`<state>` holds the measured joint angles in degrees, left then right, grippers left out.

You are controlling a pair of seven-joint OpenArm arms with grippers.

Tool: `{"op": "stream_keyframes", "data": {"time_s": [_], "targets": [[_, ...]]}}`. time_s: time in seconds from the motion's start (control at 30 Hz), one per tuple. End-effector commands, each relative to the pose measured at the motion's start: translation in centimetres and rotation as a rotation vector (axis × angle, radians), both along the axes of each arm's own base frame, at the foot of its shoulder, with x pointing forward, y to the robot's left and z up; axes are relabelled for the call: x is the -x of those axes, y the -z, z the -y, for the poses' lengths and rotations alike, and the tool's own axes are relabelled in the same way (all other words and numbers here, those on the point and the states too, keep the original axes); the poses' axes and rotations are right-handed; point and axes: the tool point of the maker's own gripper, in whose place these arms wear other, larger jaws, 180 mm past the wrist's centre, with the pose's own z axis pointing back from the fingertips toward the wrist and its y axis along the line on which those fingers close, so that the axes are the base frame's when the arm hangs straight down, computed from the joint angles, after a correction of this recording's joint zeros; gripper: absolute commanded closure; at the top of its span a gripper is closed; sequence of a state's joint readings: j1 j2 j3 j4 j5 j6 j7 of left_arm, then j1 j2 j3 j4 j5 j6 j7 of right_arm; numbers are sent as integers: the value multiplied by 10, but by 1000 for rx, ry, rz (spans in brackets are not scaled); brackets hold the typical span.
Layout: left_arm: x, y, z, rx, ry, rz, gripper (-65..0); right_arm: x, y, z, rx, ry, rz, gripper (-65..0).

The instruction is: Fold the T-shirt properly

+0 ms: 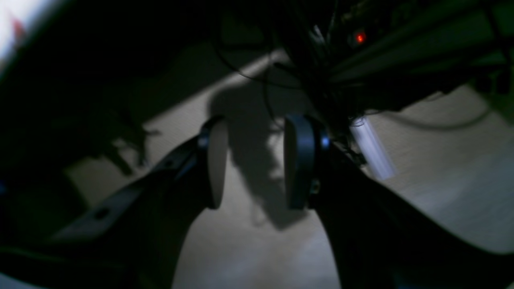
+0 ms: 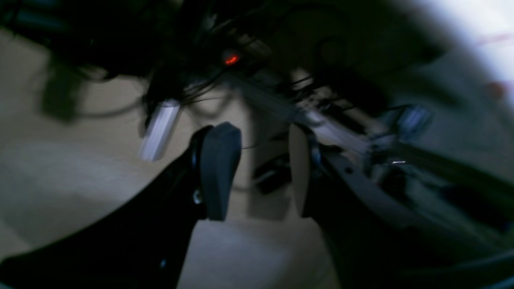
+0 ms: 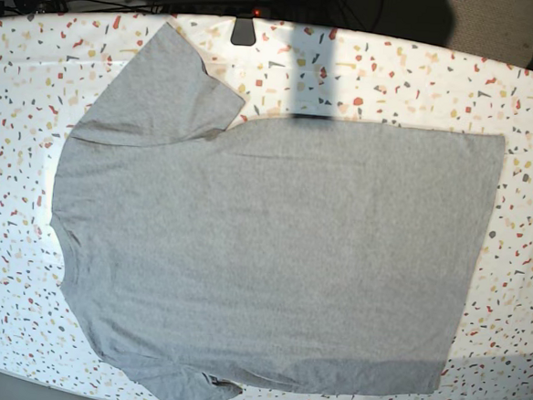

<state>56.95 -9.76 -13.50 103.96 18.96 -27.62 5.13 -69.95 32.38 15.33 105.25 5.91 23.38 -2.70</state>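
Note:
The heather-grey T-shirt lies flat, plain side up, on the speckled table in the base view. Its collar is at the left and its hem at the right. One sleeve points to the far left corner, the other reaches the near edge. No lettering shows. Neither arm shows in the base view. In the left wrist view my left gripper is open and empty over a pale floor. In the right wrist view my right gripper is open and empty. The shirt shows in neither wrist view.
A black mount sits at the table's far edge. Both wrist views are dark and blurred, with dangling cables, a red indicator light and a pale bar under dark framing.

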Motion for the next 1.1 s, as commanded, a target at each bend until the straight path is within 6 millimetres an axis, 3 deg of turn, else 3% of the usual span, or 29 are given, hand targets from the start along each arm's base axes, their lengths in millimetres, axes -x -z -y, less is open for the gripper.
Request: {"op": "stream_keyframes", "data": {"time_s": [0.0, 0.2, 0.33, 0.5, 0.63, 0.8, 1.07], "targets": [[-7, -11, -3, -20, 40, 35, -230, -8, -12, -1, -1, -14, 31, -248], [-53, -55, -5, -129, 240, 199, -230, -59, -56, 5, 77, -58, 173, -248], [-75, -68, -14, -225, 360, 259, -230, -84, -83, -2, 89, -109, 263, -248], [-110, -77, -31, -378, 492, 337, -230, -103, -95, -8, 108, -201, 298, -248], [-145, -90, -36, -418, 534, 429, -231, -119, -95, 2, 167, -204, 297, -248], [-178, -84, -54, -429, 573, 429, -235, -128, -94, 14, 226, -175, 281, -248], [-199, -49, -76, -437, 664, 342, -235, -129, -95, 15, 230, -172, 286, -248]]}}
